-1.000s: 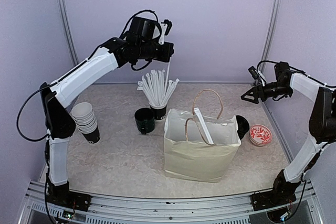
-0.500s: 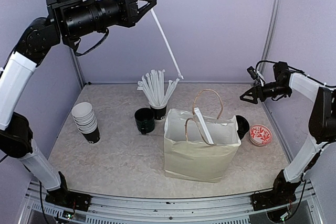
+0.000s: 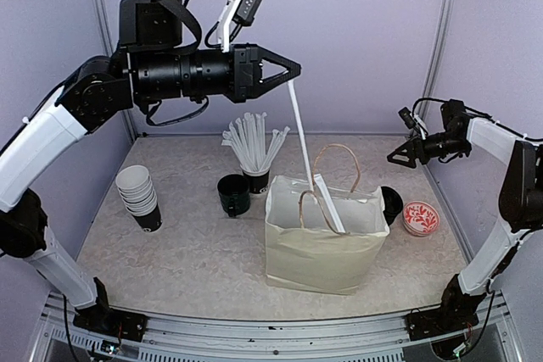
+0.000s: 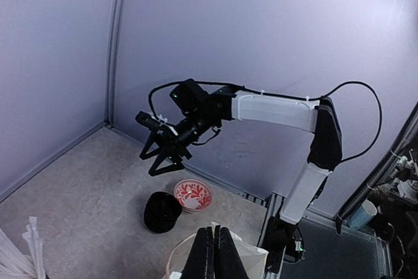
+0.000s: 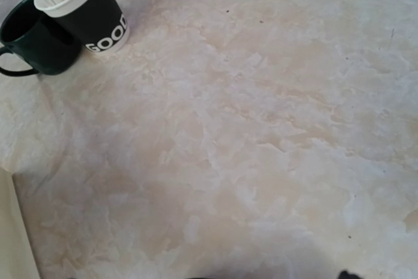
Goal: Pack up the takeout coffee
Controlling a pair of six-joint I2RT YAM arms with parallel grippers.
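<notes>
Overhead, left gripper (image 3: 294, 71) pinches long thin white straw (image 3: 303, 129), slanting toward cream paper handled bag (image 3: 318, 247); right gripper (image 3: 397, 155) hangs spread wide.

White straw (image 3: 303, 129) in left gripper (image 3: 297, 69), above paper bag (image 3: 314, 252)

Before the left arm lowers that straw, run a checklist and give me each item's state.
1. Left gripper shut on the straw: ok.
2. Straw's lower end lined up with the paper bag opening: looks lined up in the top view, height above it cannot tell.
3. Paper bag upright and open: ok.
4. Right gripper open and away from the bag: ok.
5. Cups packed: not ok, stacked on the table left of the bag.
6. Lids packed: not ok, beside the bag.
</notes>
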